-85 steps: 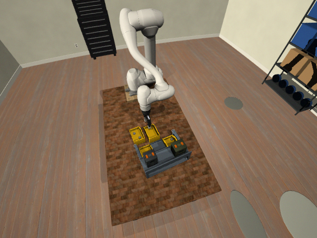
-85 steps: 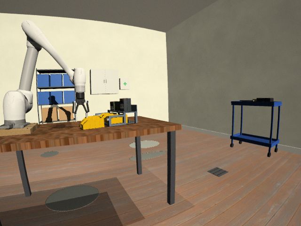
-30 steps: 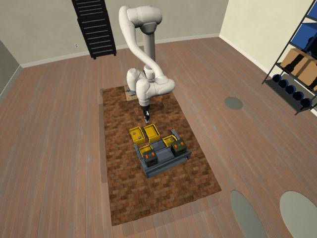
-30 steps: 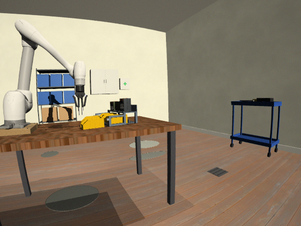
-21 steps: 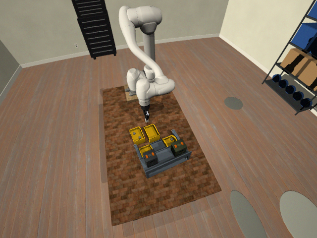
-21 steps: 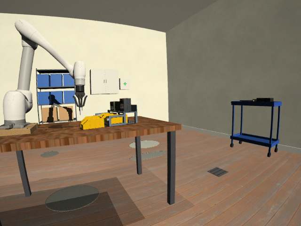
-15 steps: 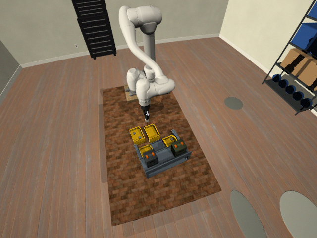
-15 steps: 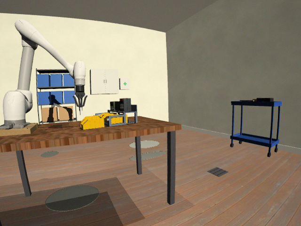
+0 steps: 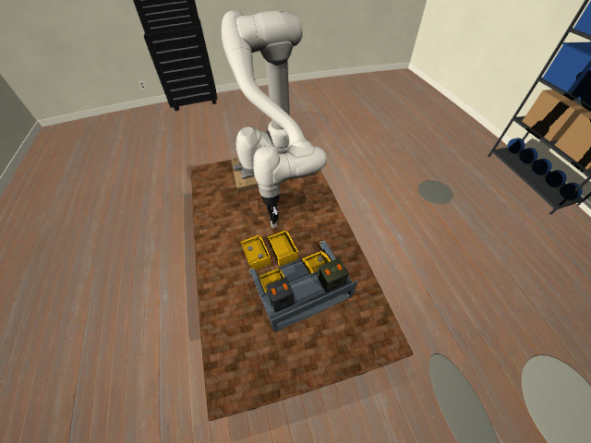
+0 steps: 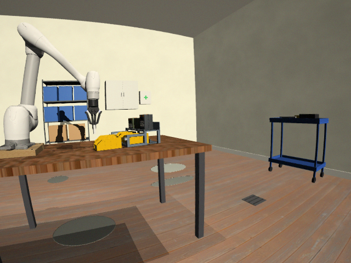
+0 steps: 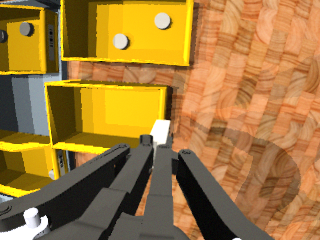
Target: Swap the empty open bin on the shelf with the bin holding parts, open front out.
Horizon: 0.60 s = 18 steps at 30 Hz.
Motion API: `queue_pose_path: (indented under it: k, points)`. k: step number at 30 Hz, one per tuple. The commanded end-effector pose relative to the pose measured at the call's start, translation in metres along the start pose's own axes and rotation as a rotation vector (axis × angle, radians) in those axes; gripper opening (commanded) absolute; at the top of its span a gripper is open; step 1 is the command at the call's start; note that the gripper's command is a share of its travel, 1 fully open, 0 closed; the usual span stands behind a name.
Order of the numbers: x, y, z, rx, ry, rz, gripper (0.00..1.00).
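Two yellow open bins stand side by side on the wooden table in front of the grey shelf point(image 9: 305, 291). The bin with the parts point(image 9: 255, 251) holds two grey round parts; it also shows in the wrist view point(image 11: 127, 20). The empty bin point(image 9: 283, 246) stands next to it and fills the left middle of the wrist view point(image 11: 107, 116). My gripper point(image 9: 273, 221) hangs above the table just off the empty bin's low front end. Its fingers point(image 11: 160, 136) are pressed together with nothing between them. In the side view the gripper point(image 10: 93, 127) is clear above the bins.
The shelf holds a yellow bin at each end point(image 9: 271, 276) point(image 9: 316, 261), with a gap point(image 9: 295, 274) between them. Two dark boxes point(image 9: 280, 294) point(image 9: 332, 275) stand on its top board. The arm's base point(image 9: 247, 172) is at the table's far end.
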State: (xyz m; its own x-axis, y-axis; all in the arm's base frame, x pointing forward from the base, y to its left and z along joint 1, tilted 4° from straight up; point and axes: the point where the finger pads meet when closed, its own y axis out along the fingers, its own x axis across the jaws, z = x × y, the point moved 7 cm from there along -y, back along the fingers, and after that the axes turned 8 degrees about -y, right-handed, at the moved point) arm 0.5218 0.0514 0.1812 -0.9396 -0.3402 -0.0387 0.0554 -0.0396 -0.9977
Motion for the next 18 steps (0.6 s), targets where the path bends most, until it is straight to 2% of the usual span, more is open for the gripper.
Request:
queue_pose_path:
  k: [1, 6, 9, 18]
  points:
    - [-0.003, -0.004, -0.001, -0.002, -0.002, 0.005, 0.10]
    - [-0.004, -0.004, -0.001, -0.002, -0.009, 0.005, 0.10]
    - [-0.008, -0.007, -0.002, -0.001, -0.084, 0.005, 0.10]
    - [-0.059, -0.035, -0.020, 0.007, -0.762, 0.004, 0.10]
